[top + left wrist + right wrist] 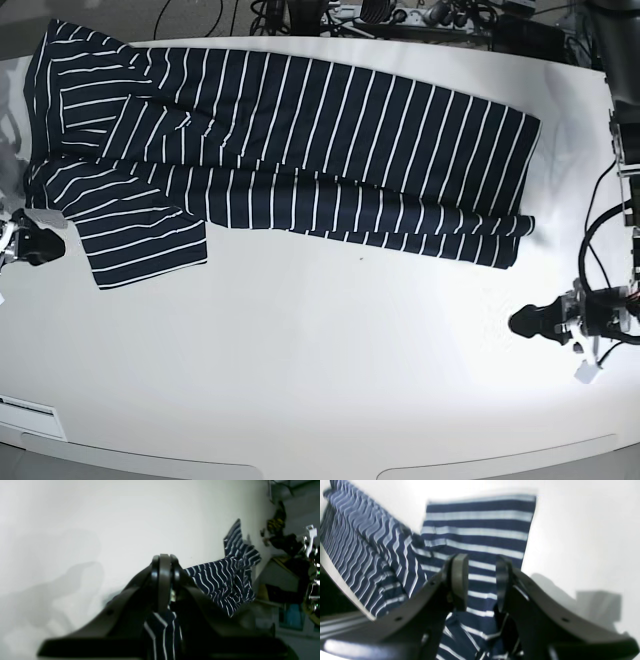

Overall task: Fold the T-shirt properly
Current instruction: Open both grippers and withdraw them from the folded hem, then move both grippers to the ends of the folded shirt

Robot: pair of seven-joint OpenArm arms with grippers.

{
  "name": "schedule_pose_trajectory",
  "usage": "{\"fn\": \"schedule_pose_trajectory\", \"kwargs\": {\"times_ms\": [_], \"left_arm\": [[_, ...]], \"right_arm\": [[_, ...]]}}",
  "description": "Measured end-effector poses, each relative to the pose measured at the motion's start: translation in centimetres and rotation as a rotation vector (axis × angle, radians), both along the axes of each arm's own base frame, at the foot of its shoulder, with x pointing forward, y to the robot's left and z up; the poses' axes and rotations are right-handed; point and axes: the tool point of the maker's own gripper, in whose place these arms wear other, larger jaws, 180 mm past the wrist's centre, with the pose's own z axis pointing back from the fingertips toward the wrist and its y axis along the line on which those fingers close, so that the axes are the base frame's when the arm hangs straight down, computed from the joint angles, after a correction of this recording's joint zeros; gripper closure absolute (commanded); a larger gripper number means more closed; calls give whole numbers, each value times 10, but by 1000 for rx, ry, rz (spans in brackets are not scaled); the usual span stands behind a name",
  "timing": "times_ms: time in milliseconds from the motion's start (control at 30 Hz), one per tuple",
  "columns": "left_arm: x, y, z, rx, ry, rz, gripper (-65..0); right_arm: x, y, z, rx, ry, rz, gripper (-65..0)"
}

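Lying flat along the 12 o'clock side of the white bench (pixel 320 380): dark navy, white-striped cloth T-shirt (pixel 300 140), ready for folding. Holding right end effector (pixel 480 580) half wide by the 9 o'clock sleeve (pixel 140 235) for grabbing; left end effector (pixel 525 322) pinching shut at 4 o'clock.

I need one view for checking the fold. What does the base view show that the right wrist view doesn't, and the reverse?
Only base: the whole shirt lying lengthwise along the table's far side, with the left hand well clear of it near the table's edge. Only right wrist: a close look at the right hand, jaws apart, with stripes visible through the gap. Both: the striped shirt on the white table.
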Motion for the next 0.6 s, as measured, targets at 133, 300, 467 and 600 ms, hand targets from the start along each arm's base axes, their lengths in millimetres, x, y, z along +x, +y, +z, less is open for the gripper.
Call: {"fn": "schedule_pose_trajectory", "kwargs": {"times_ms": [133, 300, 467, 600], "left_arm": [[-2, -32, -12, -34, 14, -54, 0], [-25, -55, -43, 48, 97, -179, 0], [-35, -84, -25, 167, -17, -379, 0], [-41, -99, 21, 250, -210, -512, 0]], "right_arm": [[10, 0, 12, -1, -36, 0, -214], [14, -4, 11, -21, -56, -17, -214], [12, 0, 2, -22, -43, -17, -214], [8, 2, -14, -55, -9, -16, -214]]}}
